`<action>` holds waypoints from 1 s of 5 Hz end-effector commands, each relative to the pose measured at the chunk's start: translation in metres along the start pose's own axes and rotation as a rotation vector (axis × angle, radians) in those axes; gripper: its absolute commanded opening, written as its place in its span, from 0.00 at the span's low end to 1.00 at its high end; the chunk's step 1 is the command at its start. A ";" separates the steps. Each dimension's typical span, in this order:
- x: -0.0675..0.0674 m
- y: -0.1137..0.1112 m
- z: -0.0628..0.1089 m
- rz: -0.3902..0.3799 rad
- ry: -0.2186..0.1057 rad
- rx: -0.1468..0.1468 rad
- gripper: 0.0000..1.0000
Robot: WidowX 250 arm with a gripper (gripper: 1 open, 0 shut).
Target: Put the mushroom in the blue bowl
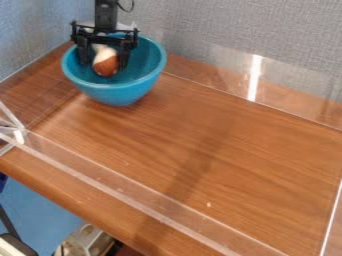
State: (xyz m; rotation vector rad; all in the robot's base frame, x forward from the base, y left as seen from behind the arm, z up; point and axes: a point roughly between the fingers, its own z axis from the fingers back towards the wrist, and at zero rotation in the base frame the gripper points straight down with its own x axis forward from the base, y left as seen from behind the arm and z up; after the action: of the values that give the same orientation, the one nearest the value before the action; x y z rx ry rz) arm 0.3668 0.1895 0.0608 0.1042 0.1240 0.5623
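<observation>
The blue bowl (130,90) stands at the back left of the wooden table. The mushroom (104,65), orange-brown cap with a pale part showing, lies inside the bowl. My gripper (106,48) hangs just above the bowl's far rim, directly over the mushroom. Its black fingers (82,42) stand spread wide apart and nothing is held between them.
Clear acrylic walls (254,75) edge the wooden table (214,140) at the back right, left and front. A grey textured wall rises behind the bowl. The table's front edge drops off at the lower left.
</observation>
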 end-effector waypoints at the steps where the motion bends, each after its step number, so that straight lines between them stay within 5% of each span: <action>1: 0.000 0.008 0.033 0.024 -0.085 -0.004 1.00; 2: -0.002 0.009 0.035 0.028 -0.090 0.002 1.00; 3: -0.004 0.009 0.037 0.030 -0.095 0.007 0.00; 4: -0.006 0.010 0.041 0.034 -0.101 0.011 1.00; 5: -0.008 0.011 0.045 0.038 -0.108 0.015 1.00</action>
State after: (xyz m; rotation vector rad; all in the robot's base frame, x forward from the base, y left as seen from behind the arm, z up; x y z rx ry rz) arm 0.3575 0.1890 0.0629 0.1306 0.1330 0.5845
